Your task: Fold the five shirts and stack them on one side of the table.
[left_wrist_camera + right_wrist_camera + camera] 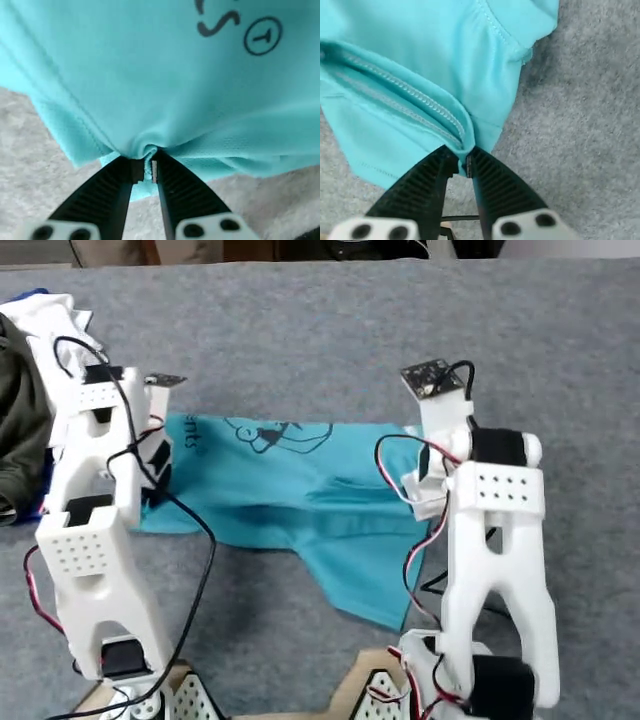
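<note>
The turquoise knit shirt [290, 490] with dark printed lettering and a line drawing lies partly folded across the middle of the grey felt-covered table [300, 330], one corner trailing toward the arm bases. The fold cuts off part of the print.

The left gripper [148, 170] is closed on a bunched fold at the shirt's hem, near the lettering; its black ribbed fingers [107, 187] pinch the cloth between their tips. The right gripper [465, 167] likewise nips a stitched, doubled edge at the shirt's opposite end. In the high view the white right arm [495, 540] covers that end.

A heap of white and dark olive garments [25, 410] sits at the table's left edge, cut off by the frame; their number cannot be told.
</note>
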You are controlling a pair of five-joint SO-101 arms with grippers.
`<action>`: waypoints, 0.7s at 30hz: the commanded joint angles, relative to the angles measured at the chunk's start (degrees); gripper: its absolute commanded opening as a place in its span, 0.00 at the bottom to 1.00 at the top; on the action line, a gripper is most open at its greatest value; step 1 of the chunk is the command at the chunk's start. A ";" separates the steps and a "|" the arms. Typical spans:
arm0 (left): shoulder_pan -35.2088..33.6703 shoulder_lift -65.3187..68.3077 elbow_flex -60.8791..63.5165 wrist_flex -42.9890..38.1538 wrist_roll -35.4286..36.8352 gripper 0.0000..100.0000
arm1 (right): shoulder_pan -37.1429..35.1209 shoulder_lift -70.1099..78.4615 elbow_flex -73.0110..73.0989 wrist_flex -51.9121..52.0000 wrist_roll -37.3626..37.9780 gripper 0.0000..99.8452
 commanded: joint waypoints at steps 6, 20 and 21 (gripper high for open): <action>-3.60 -0.84 -9.67 5.71 -2.64 0.02 | 0.31 -4.62 4.00 -0.70 2.73 0.01; -3.34 -1.36 -3.08 6.07 -6.07 0.02 | 1.89 -6.02 8.84 -0.18 5.71 0.01; -3.34 -1.63 -2.55 6.33 -7.21 0.02 | 1.89 -6.90 9.01 0.70 6.95 0.01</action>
